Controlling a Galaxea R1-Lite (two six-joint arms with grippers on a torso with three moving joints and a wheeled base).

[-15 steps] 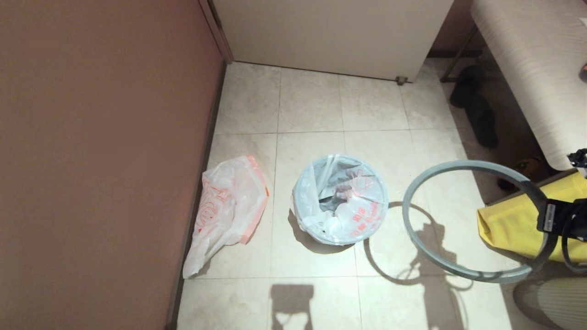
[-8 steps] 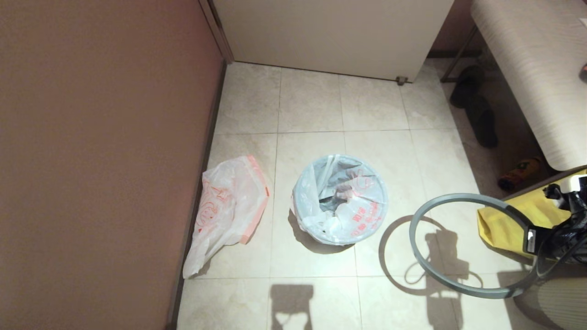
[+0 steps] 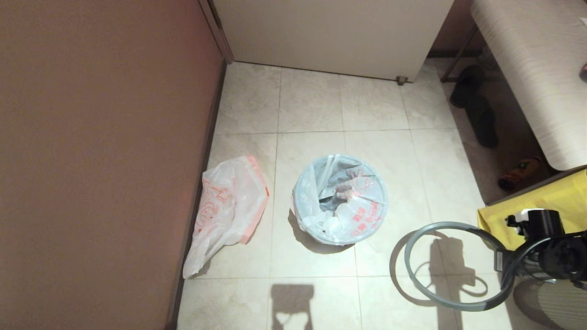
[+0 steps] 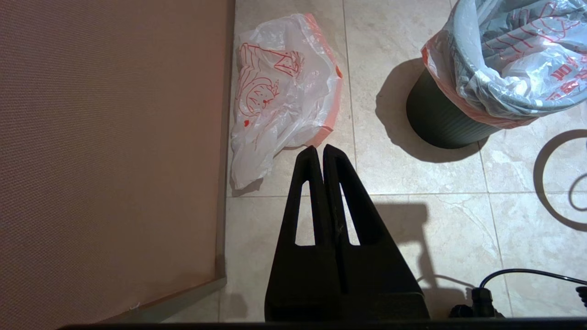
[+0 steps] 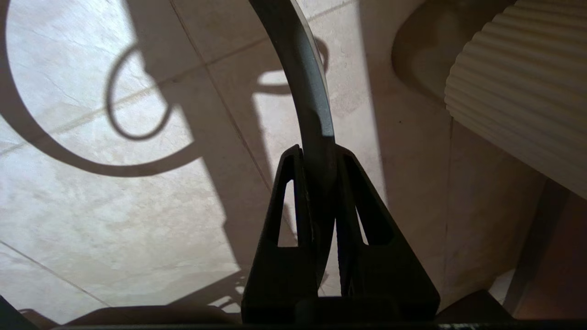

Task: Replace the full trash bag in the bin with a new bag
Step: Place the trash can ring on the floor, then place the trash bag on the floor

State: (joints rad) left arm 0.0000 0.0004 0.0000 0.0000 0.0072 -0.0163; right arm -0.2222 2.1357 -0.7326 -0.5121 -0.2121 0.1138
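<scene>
Head view puts the bin [image 3: 340,200] near the middle of the tiled floor [image 3: 312,105], its mouth filled by the full bag [image 3: 348,201], whose white film with red lettering is folded over the edge; the left wrist view shows the bin's black wall [image 4: 440,121] below that fold. At the bin's 9 o'clock, apart from it and close to the brown wall [image 3: 101,160], the new bag [image 3: 229,208] lies flat on the tiles, its pale-orange hem on the side facing the bin. At the bin's 4 o'clock the grey hoop [image 3: 415,279] hangs tilted above the floor, clear of the bin, casting a ring shadow on the tiles. The right gripper [image 5: 316,153] pinches the hoop's band between its jaws at the hoop's 3 o'clock side, beside a yellow bag [image 3: 550,197] and a ribbed pale object [image 5: 518,87]. The left gripper [image 4: 319,149] is seen only from its wrist, jaws pressed together and empty, above the floor with the new bag just beyond its tips. Dark slippers [image 3: 477,110] lie at the bin's 2 o'clock under a bench [image 3: 536,68].
</scene>
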